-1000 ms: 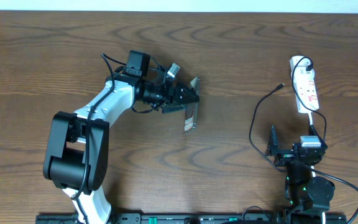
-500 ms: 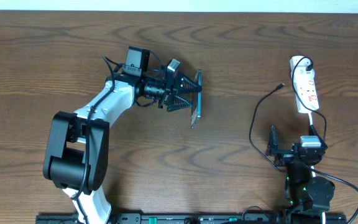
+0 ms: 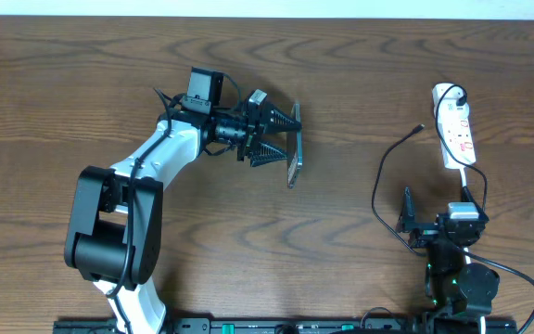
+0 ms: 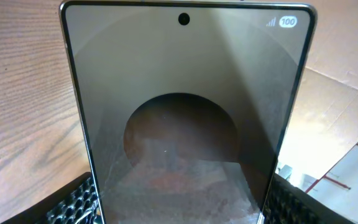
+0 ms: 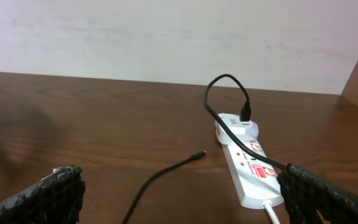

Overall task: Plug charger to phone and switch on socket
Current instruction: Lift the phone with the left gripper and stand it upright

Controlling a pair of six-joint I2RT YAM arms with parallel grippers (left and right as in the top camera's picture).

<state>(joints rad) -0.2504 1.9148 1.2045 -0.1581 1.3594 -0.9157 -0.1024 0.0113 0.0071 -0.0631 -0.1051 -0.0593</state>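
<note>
The left fingers (image 3: 269, 151) grip the dark glossy rectangular phone (image 4: 185, 124) by its edges; the right fingers (image 5: 58, 194) gape empty.

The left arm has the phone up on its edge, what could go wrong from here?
1. The phone is held on edge, pinched only at its sides by the left gripper jaws; it could slip or twist out.
2. The charger tip lies loose beside the socket, far from the phone, and the right gripper is open and empty; a thin tip may be hard to grasp and align.
</note>
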